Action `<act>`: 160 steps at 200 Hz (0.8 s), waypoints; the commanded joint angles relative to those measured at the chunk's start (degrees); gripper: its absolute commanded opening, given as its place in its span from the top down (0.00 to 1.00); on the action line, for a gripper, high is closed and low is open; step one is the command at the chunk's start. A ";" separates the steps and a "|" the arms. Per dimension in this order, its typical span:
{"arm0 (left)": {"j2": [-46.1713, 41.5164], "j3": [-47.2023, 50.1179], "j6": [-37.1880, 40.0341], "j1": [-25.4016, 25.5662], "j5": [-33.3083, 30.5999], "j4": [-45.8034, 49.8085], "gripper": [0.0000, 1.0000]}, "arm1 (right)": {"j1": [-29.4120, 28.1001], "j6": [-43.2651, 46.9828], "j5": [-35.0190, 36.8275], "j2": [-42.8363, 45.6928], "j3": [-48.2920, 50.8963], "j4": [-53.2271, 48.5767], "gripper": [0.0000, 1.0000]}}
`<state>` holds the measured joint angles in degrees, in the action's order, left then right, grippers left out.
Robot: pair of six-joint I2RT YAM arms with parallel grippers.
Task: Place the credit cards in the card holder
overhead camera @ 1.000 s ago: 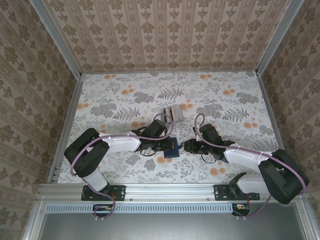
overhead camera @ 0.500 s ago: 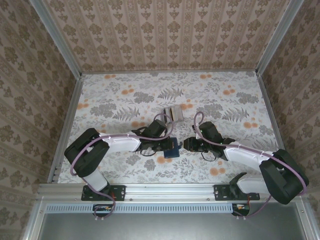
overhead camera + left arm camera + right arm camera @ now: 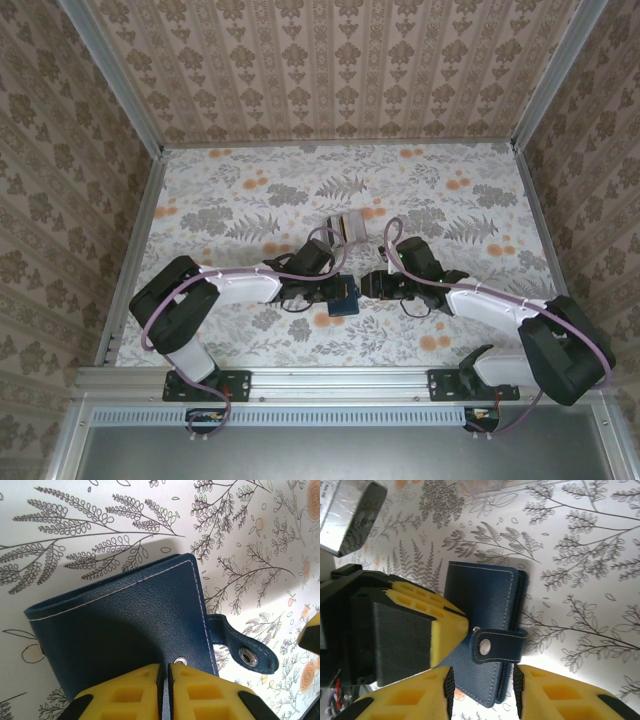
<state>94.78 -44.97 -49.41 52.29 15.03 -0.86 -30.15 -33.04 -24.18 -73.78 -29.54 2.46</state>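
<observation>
One card holder [image 3: 125, 620], blue, pebbled, white-stitched

Left hand [image 3: 163, 670] clamped; right hand [image 3: 483, 680] parted; arms angled inward.

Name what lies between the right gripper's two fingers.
In the right wrist view, a corner of the blue card holder lies between the fingers of the open right gripper, with its snap strap just beyond their tips.
</observation>
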 commanded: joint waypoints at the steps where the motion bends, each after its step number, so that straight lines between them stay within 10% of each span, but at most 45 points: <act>1: 1.64 0.92 0.80 -0.44 -0.44 0.80 0.86 | -0.04 0.85 -3.22 -2.08 -2.09 0.53 0.60; 160: 2.18 1.36 -0.16 -0.86 1.23 -0.54 0.85 | -3.57 0.43 2.38 -7.72 -5.41 0.31 0.79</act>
<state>95.59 -44.86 -49.45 51.96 16.34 -2.85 -33.43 -33.12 -23.33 -83.22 -33.74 3.44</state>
